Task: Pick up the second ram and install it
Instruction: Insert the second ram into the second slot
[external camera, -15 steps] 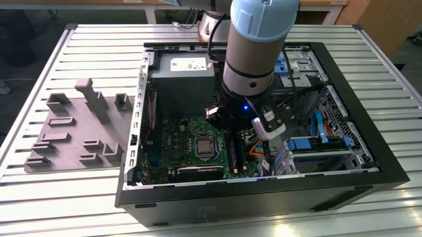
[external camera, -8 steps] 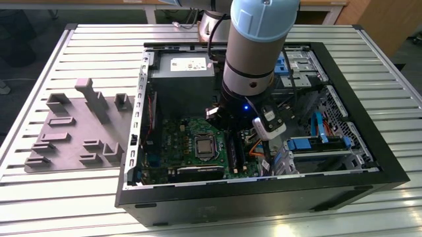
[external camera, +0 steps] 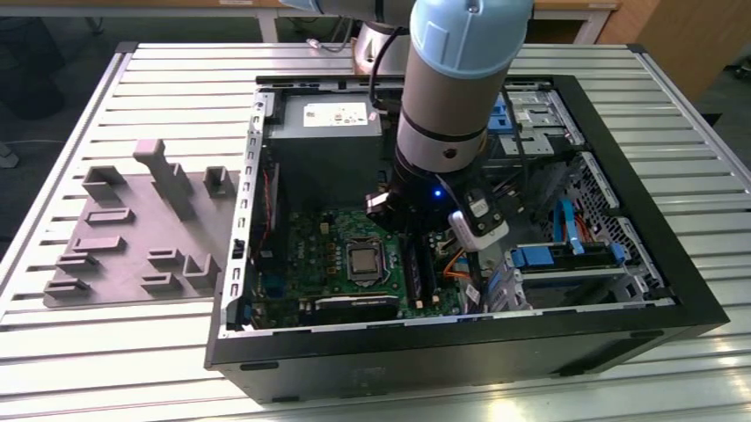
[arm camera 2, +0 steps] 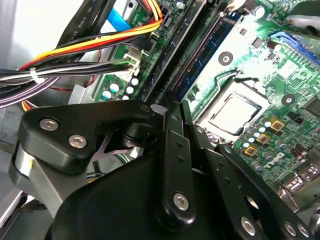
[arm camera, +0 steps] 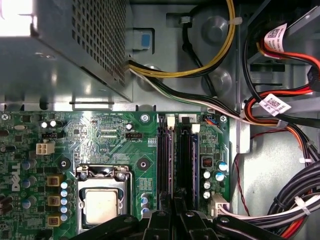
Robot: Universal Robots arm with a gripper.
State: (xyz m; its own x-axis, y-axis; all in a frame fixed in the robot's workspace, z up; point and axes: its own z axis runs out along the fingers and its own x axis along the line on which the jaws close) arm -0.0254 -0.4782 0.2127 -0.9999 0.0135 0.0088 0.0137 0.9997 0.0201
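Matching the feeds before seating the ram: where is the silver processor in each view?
Exterior view: processor mid-motherboard, to the exterior view's left of the arm.
First wrist view: processor in its metal frame on the green board.
Second wrist view: processor in the same frame.
Shared landmark: black slot rails alongside it.

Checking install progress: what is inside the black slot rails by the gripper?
A blue-green ram strip stands in the rail nearer the processor; the neighbouring rail holds one too. The gripper covers both rails' near ends.
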